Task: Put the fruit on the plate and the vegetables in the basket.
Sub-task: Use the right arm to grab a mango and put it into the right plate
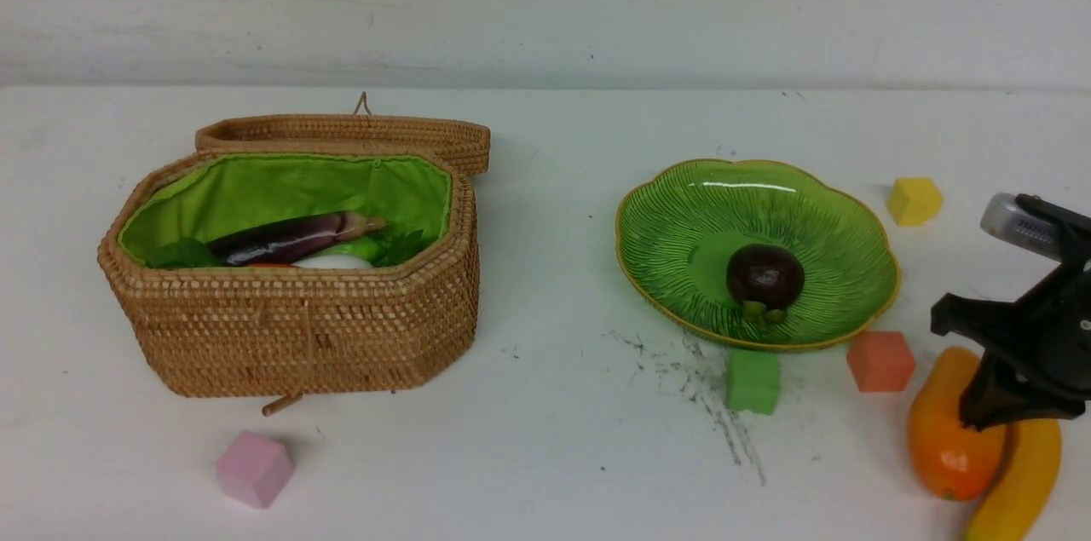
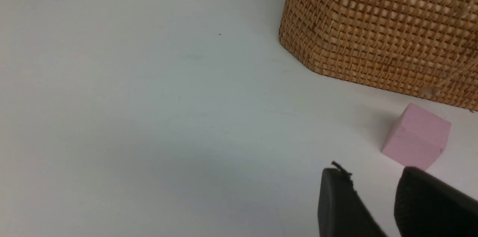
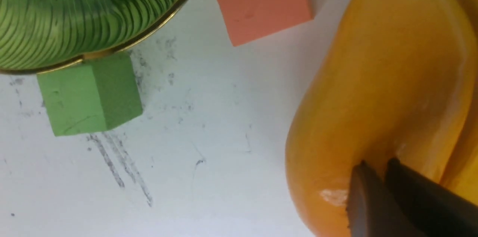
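Right gripper (image 1: 980, 417) hangs over the mango (image 1: 950, 430) by the desk's near right corner, fingers nearly together and holding nothing — poised, I judge, to spread and take that fruit. Close against the mango's right side lies the banana (image 1: 1018, 477), so a clean grasp may be awkward. Toward the right edge sits the plate (image 1: 673, 226), already carrying the mangosteen (image 1: 764, 275). On the left half stands the basket (image 1: 298, 328), lid open, with the eggplant (image 1: 285, 238) and other vegetables inside. Left gripper (image 2: 373, 188) idles low near the pink cube (image 2: 416, 142), fingers slightly parted, empty.
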Motion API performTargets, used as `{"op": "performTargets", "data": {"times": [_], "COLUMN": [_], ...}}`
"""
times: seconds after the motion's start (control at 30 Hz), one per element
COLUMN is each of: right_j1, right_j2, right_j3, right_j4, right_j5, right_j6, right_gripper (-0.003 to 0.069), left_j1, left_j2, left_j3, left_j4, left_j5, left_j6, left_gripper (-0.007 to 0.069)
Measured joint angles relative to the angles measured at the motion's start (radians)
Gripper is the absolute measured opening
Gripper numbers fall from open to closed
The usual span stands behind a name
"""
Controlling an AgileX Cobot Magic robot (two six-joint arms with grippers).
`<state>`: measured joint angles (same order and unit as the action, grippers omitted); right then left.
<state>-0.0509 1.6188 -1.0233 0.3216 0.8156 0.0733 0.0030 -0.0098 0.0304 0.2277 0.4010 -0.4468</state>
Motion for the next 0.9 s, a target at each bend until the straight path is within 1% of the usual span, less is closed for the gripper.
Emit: {"op": "performTargets", "data": {"times": [0.1, 0.2, 0.23, 0.33, 0.37, 0.4, 0.47, 0.57, 0.67, 0.77, 0.9], "right_j1": [0.000, 0.000, 0.000, 0.000, 0.000, 0.000, 0.000, 0.000, 0.000, 0.001, 0.001], "right_j2": [-0.021, -0.046, -0.050, -0.050, -0.050, -0.046, -0.033, -0.003, 0.046, 0.103, 0.170], "right_j3": [0.000, 0.000, 0.000, 0.000, 0.000, 0.000, 0.000, 0.000, 0.000, 0.000, 0.000], "right_j4": [-0.003, -0.004, -0.004, -0.004, -0.004, -0.004, -0.004, -0.004, 0.008, 0.047, 0.096], "right_j5": [0.000, -0.012, -0.016, -0.023, -0.025, -0.033, -0.047, -0.059, -0.076, -0.102, -0.123], "right_j6": [0.012, 0.015, 0.016, 0.017, 0.017, 0.023, 0.035, 0.052, 0.059, 0.062, 0.047], "right_gripper": [0.0225, 0.0361, 0.0429, 0.0584, 0.0594, 0.0653, 0.0672, 0.0673, 0.0664, 0.0655, 0.0625], "left_j1": [0.000, 0.000, 0.000, 0.000, 0.000, 0.000, 0.000, 0.000, 0.000, 0.000, 0.000], "left_j2": [0.000, 0.000, 0.000, 0.000, 0.000, 0.000, 0.000, 0.000, 0.000, 0.000, 0.000], "left_j3": [0.000, 0.000, 0.000, 0.000, 0.000, 0.000, 0.000, 0.000, 0.000, 0.000, 0.000], "left_j4": [0.001, 0.001, 0.001, 0.001, 0.001, 0.001, 0.001, 0.001, 0.001, 0.001, 0.001], "left_j5": [0.000, 0.000, 0.000, 0.000, 0.000, 0.000, 0.000, 0.000, 0.000, 0.000, 0.000], "left_j6": [0.000, 0.000, 0.000, 0.000, 0.000, 0.000, 0.000, 0.000, 0.000, 0.000, 0.000], "left_gripper": [0.0223, 0.0224, 0.0225, 0.0227, 0.0227, 0.0229, 0.0230, 0.0234, 0.0235, 0.0235, 0.0238]}}
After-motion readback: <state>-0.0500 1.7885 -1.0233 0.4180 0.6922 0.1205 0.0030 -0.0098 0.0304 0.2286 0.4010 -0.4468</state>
